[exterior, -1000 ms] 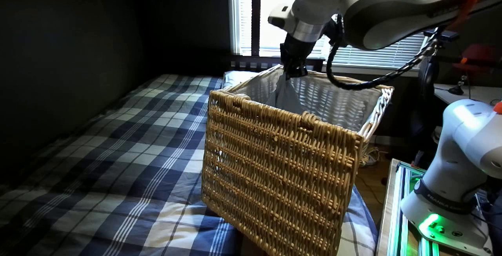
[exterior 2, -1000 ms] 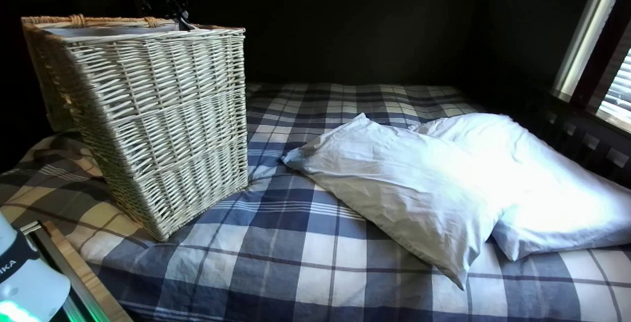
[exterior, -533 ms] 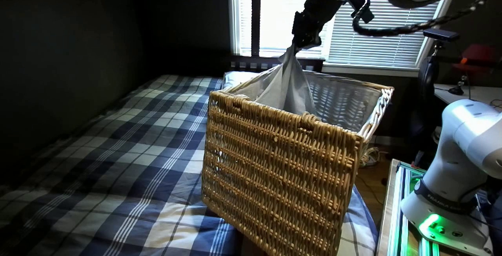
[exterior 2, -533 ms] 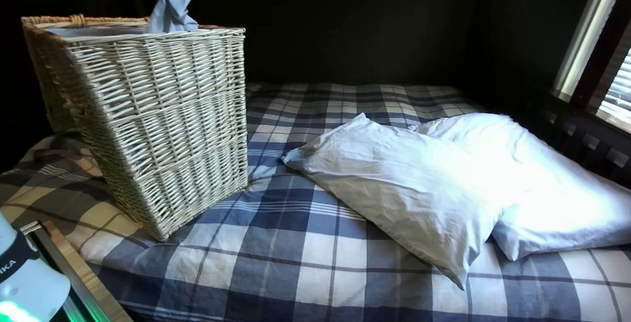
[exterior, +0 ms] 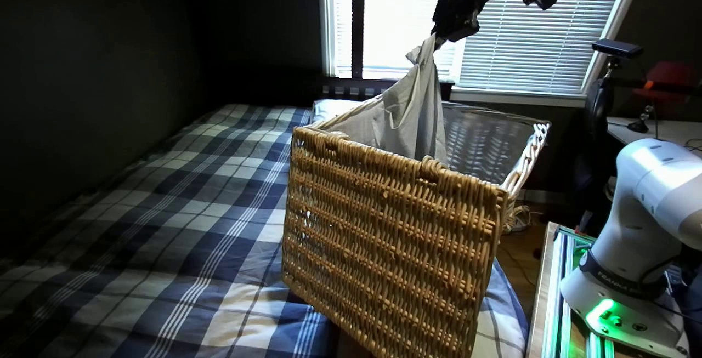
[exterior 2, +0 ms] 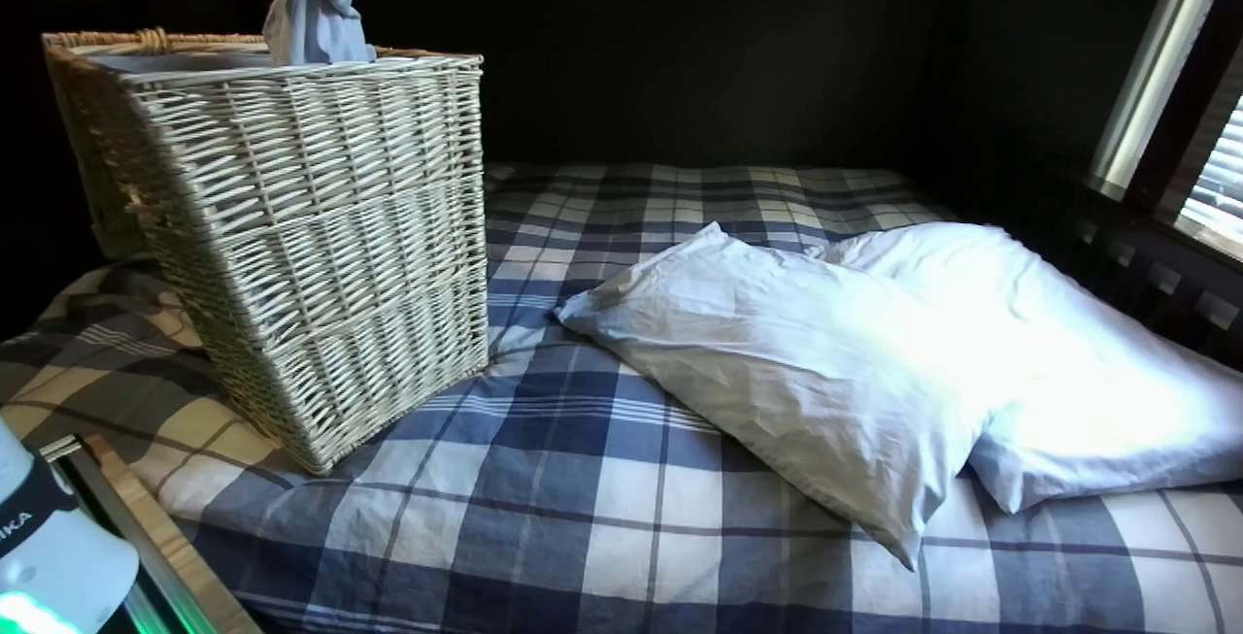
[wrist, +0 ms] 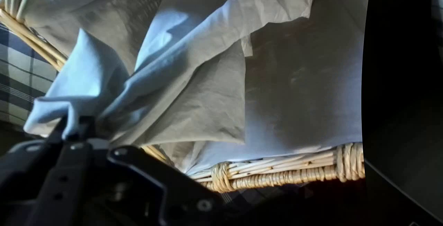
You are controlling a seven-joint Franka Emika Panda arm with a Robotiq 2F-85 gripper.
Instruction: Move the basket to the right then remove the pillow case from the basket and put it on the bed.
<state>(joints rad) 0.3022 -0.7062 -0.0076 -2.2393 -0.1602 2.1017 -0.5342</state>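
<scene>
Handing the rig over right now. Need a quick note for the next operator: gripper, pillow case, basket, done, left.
Gripper: shut on the pillow case, above the wicker basket.
Pillow case: upper part stretched up out of the wicker basket, lower part hanging inside; bottom end hidden in both exterior views.
Wicker basket: standing on the plaid bed; white pillows lie there too.
Done: pillow case gripped and partly out. The basket hasn't moved in these views.
Left: raise the pillow case clear, lay it on the bed, release.
</scene>
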